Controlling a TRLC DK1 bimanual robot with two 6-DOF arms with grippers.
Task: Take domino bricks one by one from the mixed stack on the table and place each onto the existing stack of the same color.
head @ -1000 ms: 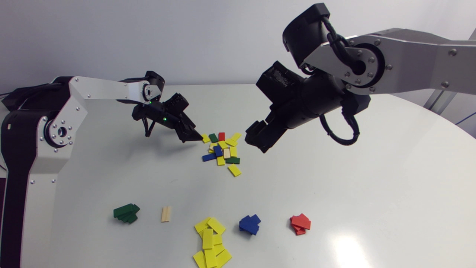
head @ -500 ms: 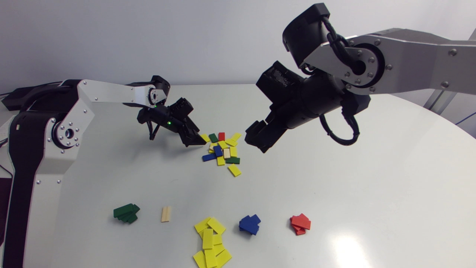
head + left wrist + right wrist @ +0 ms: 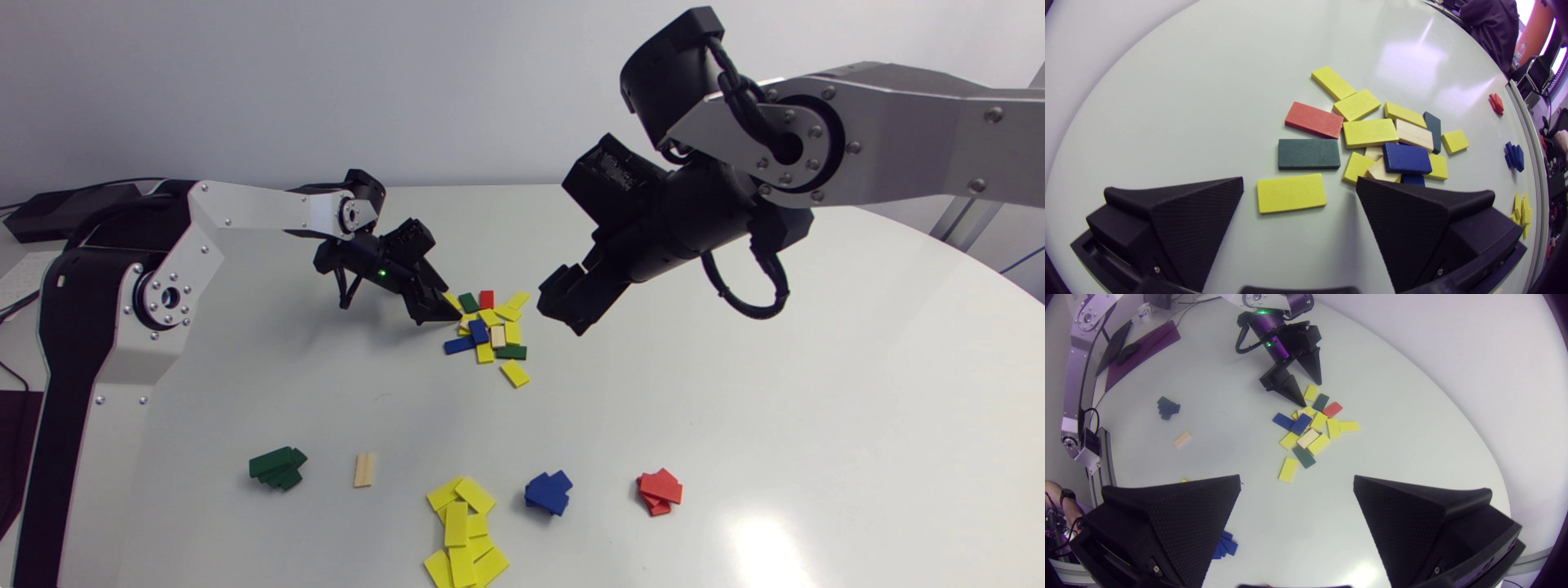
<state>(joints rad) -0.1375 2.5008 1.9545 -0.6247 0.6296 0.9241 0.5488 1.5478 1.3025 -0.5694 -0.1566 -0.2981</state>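
The mixed pile of yellow, blue, green, red and wood-coloured bricks lies mid-table. My left gripper is low at its left edge, open, with a flat yellow brick on the table between its fingers and a gap on each side. A dark green brick and a red one lie just ahead of it. My right gripper hangs open and empty above the table to the right of the pile. Near the front edge are the sorted stacks: green, yellow, blue and red.
A single wood-coloured brick lies between the green and yellow stacks. One yellow brick sits apart at the pile's near side. The round white table spreads bare to the right.
My left arm has slid right toward the pile, bringing its open fingers around the yellow brick at the pile's left edge. The right arm has stayed put.
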